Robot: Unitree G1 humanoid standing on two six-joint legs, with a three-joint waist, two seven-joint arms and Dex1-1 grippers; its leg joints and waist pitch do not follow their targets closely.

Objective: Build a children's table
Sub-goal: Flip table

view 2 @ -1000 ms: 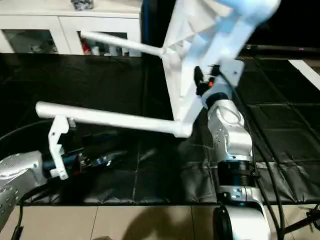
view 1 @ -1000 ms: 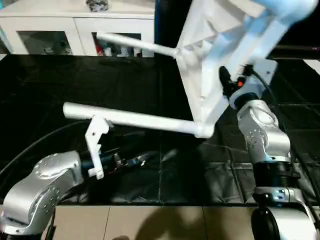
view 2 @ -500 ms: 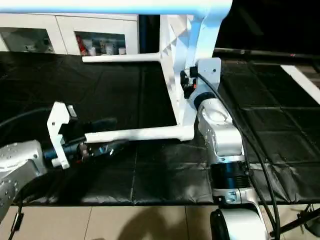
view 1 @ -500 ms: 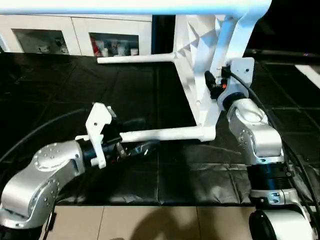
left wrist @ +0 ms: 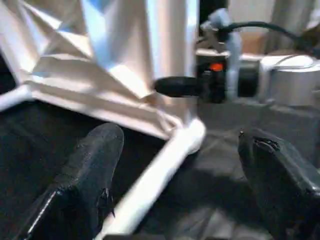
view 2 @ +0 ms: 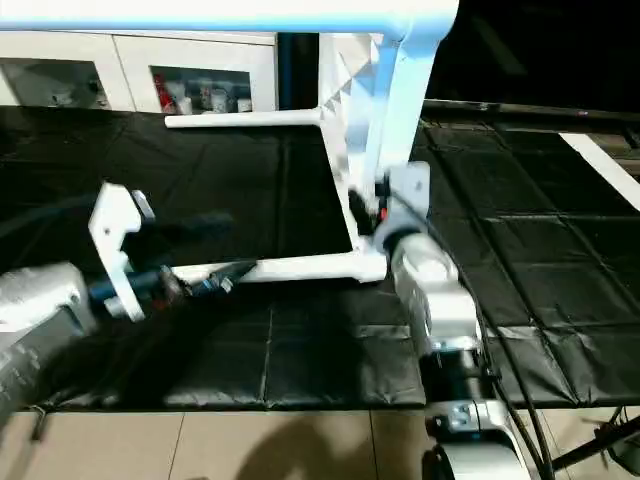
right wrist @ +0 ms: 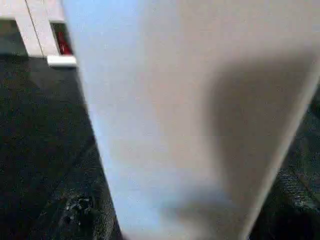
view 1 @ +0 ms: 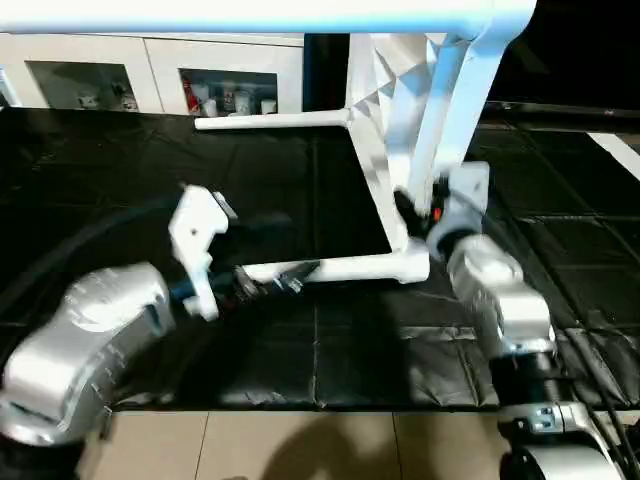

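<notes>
The children's table (view 1: 385, 110) stands on its side on the black mat, its ribbed underside facing left. Its white legs point left: one along the top (view 1: 250, 15), one in the middle (view 1: 270, 120), and a low one (view 1: 350, 268) just above the mat. My left gripper (view 1: 283, 283) is open and straddles the low leg; in the left wrist view its fingers (left wrist: 100, 150) stand wide on either side of that leg (left wrist: 150, 185). My right gripper (view 1: 405, 205) is against the table's upright white member near the low corner socket, and it also appears in the left wrist view (left wrist: 175, 86).
A white cabinet (view 1: 100, 70) with glass-fronted shelves lines the back. The quilted black mat (view 1: 250, 170) covers the work area and ends at pale floor tiles (view 1: 300, 445) in front. Cables trail from my right forearm (view 1: 495, 300).
The table has swung from a tilt to standing on its side, and its low leg has dropped toward the mat. My left gripper came up around that leg. My right wrist has slid lower.
</notes>
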